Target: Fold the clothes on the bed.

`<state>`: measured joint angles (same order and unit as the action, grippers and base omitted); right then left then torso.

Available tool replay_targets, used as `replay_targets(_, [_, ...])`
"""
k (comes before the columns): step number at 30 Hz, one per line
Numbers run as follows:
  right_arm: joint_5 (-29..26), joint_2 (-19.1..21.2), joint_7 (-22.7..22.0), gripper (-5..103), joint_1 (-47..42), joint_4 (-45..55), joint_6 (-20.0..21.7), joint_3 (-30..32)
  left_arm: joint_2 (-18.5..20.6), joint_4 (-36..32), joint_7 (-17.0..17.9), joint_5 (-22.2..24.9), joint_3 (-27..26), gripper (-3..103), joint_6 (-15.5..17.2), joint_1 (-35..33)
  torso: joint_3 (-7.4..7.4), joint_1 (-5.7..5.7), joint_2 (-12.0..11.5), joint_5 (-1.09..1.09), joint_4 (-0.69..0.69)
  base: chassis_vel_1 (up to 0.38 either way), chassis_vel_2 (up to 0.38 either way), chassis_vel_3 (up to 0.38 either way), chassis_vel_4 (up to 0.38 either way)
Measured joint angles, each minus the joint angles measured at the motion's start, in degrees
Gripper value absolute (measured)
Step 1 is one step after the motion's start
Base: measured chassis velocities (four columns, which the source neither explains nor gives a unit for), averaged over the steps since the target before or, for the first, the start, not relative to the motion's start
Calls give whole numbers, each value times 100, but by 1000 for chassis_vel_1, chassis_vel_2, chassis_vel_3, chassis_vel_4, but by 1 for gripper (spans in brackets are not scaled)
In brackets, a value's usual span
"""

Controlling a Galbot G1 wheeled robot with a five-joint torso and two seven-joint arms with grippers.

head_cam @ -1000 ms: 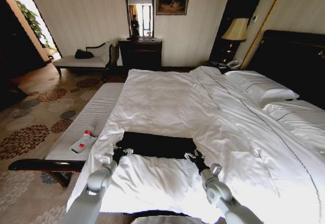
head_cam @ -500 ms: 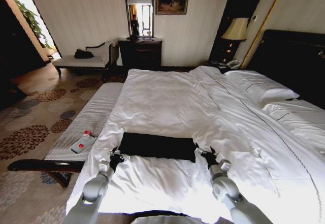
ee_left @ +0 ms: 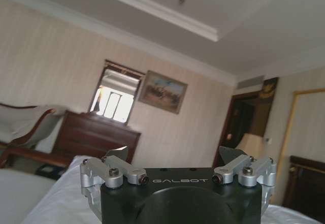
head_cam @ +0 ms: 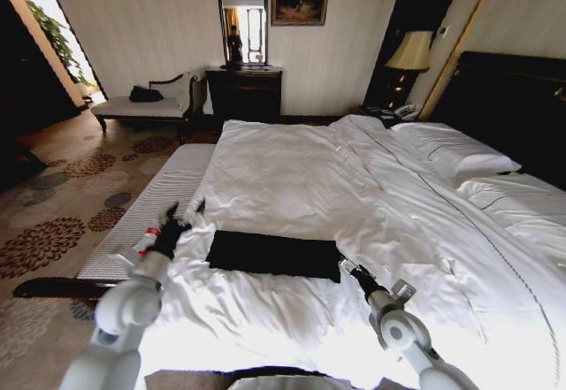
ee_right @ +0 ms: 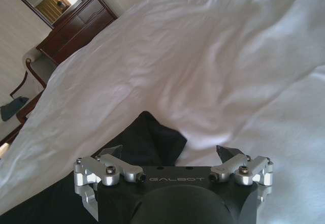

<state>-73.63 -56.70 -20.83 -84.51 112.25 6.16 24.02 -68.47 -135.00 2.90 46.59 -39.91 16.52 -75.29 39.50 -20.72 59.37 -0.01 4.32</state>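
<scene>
The clothes lay folded on the near bed. The left gripper, jaws released, hung left; the right gripper, jaws released, should regrip the near-right corner squarely.

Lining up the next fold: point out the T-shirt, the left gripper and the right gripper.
black T-shirt (head_cam: 272, 255), head view, middle of folded fabric
left gripper (head_cam: 183, 209), head view, between open fingertips
right gripper (head_cam: 345, 266), head view, at fingertips

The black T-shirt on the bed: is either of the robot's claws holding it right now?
No. The folded black T-shirt lies free on the bed; the left gripper and right gripper are both open.
</scene>
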Motion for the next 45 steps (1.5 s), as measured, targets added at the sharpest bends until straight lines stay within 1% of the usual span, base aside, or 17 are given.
replay_targets(4, [-362, 32, 228, 100, 138, -128, 127, -71, -19, -344, 98, 35, 162, 100, 199, 49, 0, 0, 0, -1, -1, 0, 0, 0, 0])
replay_targets(9, [-484, 86, 423, 100, 122, -213, 184, -98, -188, -513, 150, 21, 267, 100, 336, 95, 0, 0, 0, -1, 1, 0, 0, 0, 0])
replay_targets(12, [-538, 116, 495, 100, 137, -294, 209, -141, -353, -596, 169, 4, 335, 100, 390, 71, 0, 0, 0, -1, 1, 0, 0, 0, 0])
replay_targets(18, [-641, 141, 555, 100, 233, -366, 261, -218, -396, -625, 197, -7, 301, 100, 409, 42, 0, 0, 0, -1, 1, 0, 0, 0, 0])
replay_targets(19, [-696, 142, 571, 103, 267, -371, 272, -233, -389, -636, 200, -7, 277, 100, 410, 22, 0, 0, 0, -2, 1, 0, 0, 0, 0])
replay_targets(21, [-767, 143, 593, 100, 299, -370, 282, -242, -384, -653, 201, -7, 262, 100, 410, -5, 0, 0, 0, -2, 0, 0, 0, 0, 0])
replay_targets(23, [-888, 146, 630, 89, 337, -340, 292, -253, -385, -673, 202, -9, 250, 100, 414, -45, 0, 0, 0, -1, 0, 0, 0, 0, 0])
replay_targets(24, [-976, 147, 655, 89, 359, -307, 295, -261, -393, -680, 202, -13, 243, 100, 415, -67, 0, 0, 0, -2, 0, 0, 0, 0, 0])
replay_targets(26, [-1081, 144, 701, 79, 384, -241, 323, -285, -413, -697, 203, -25, 229, 100, 417, -98, 0, 0, 0, -2, 0, 0, 0, 0, 0])
replay_targets(27, [-1081, 144, 701, 79, 384, -241, 323, -285, -413, -697, 203, -25, 229, 100, 417, -98, 0, 0, 0, -2, 0, 0, 0, 0, 0])
replay_targets(30, [-1051, 131, 719, 62, 392, -232, 377, -346, -413, -748, 248, 17, 194, 100, 417, -109, 0, 0, 0, -2, 1, 0, 0, 0, 0])
replay_targets(32, [-1016, 131, 722, 62, 394, -251, 384, -364, -411, -775, 264, 58, 175, 100, 420, -110, 0, 0, 0, -2, 1, 0, 0, 0, 0])
replay_targets(36, [-924, 150, 741, 40, 433, -364, 389, -424, -422, -832, 316, 183, 141, 100, 435, -135, 0, 0, 0, -2, 1, 0, 0, 0, 0])
replay_targets(37, [-924, 150, 741, 40, 433, -364, 389, -424, -422, -832, 316, 183, 141, 100, 435, -135, 0, 0, 0, -2, 1, 0, 0, 0, 0])
replay_targets(40, [-896, 158, 734, 24, 528, -429, 367, -447, -431, -834, 331, 200, 142, 100, 438, -118, 0, 0, 0, -2, 0, 0, 0, 0, 0])
replay_targets(42, [-891, 160, 727, 24, 552, -445, 356, -450, -431, -834, 331, 202, 143, 100, 438, -109, 0, 0, 0, -2, 0, 0, 0, 0, 0])
replay_targets(45, [-879, 184, 654, 8, 674, -531, 301, -465, -424, -834, 334, 213, 157, 100, 438, -42, 0, 0, 0, -1, 0, 0, 0, 0, 0])
